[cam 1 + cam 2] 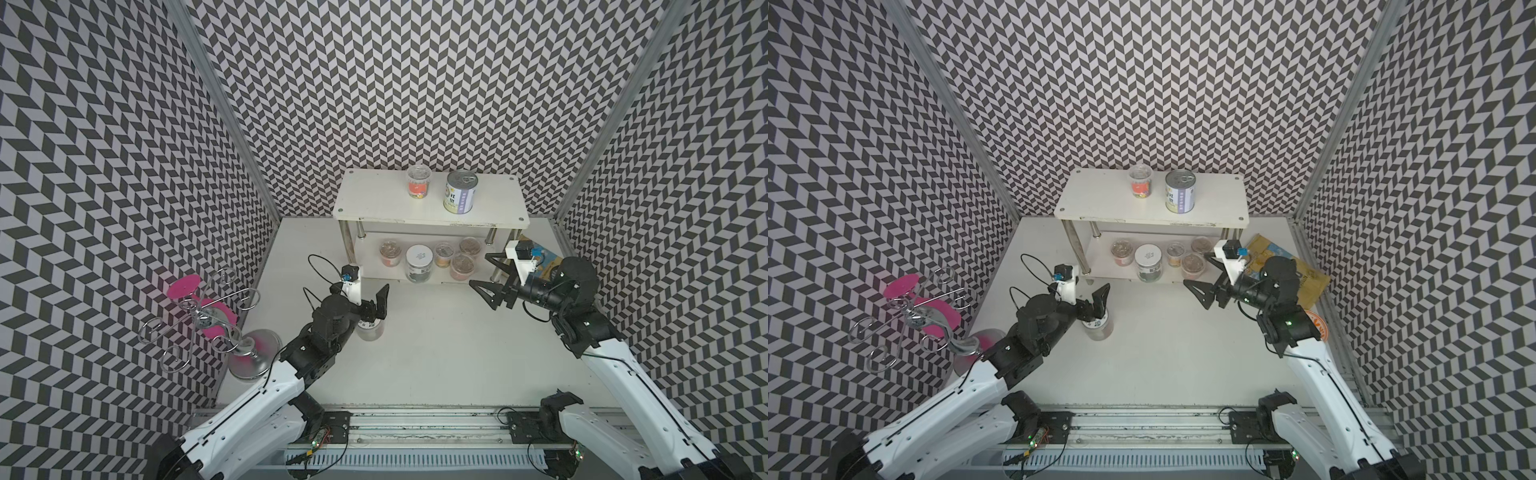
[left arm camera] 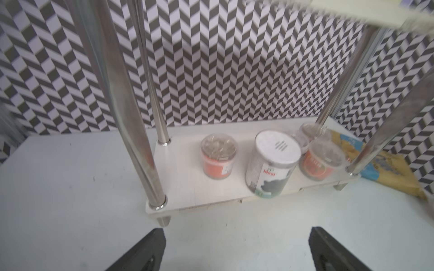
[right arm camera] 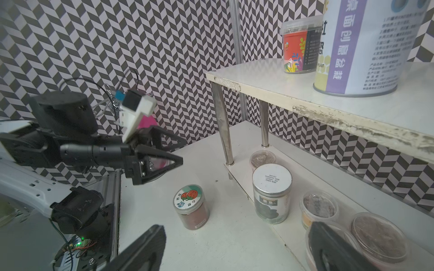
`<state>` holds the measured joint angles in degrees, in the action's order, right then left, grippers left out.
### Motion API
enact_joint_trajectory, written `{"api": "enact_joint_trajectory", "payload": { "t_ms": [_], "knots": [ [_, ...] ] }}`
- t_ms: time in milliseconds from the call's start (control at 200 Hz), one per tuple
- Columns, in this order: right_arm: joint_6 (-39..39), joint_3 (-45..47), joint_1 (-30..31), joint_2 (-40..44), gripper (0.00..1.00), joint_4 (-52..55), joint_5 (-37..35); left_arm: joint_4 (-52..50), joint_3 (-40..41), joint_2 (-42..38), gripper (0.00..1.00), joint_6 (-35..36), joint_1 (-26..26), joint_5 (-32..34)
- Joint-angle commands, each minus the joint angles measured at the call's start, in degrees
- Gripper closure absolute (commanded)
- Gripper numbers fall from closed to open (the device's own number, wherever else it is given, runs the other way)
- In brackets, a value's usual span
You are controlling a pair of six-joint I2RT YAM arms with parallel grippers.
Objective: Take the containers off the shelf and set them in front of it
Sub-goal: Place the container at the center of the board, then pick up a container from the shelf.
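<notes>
This was a robotics lab test booth. Walls papered in black-and-white chevrons and framed by aluminium posts enclosed a white tabletop. A left arm and a right arm stood on an aluminium rail beside an exposed circuit board at the tabletop's near edge.

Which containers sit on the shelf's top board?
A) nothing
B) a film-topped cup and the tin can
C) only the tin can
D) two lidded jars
B: in both top views the shelf carries just a film-topped cup and the tin can on its top board, standing side by side.
</notes>
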<state>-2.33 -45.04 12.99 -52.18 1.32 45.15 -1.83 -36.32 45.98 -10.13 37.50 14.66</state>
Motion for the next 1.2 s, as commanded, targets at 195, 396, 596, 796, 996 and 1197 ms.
{"api": "enact_joint_trajectory", "payload": {
  "t_ms": [195,396,596,796,996,1197],
  "knots": [
    [0.1,-1.8,0.3,0.9,0.0,-0.8,0.3,-12.8,-30.4,14.1,0.0,13.6,-0.1,-9.1],
    [0.7,-3.1,0.4,0.9,0.0,-0.1,-1.8,-12.2,-43.8,27.0,0.0,15.5,-2.6,-13.1],
    [1.7,-4.1,0.3,0.7,0.0,-0.6,-2.3,-10.9,-53.5,37.5,0.0,15.5,-5.2,-16.7],
    [2.1,-4.2,0.4,0.4,0.0,-0.6,-1.4,-11.4,-62.2,45.9,0.0,14.9,-7.5,-19.3],
    [1.9,-4.8,0.3,0.3,0.0,0.1,-1.7,-12.5,-70.1,52.2,0.0,14.2,-7.9,-20.8],
    [1.6,-5.1,0.3,0.0,0.01,0.7,-2.3,-12.7,-75.4,56.6,0.0,13.8,-8.1,-20.6]
  ]
}}
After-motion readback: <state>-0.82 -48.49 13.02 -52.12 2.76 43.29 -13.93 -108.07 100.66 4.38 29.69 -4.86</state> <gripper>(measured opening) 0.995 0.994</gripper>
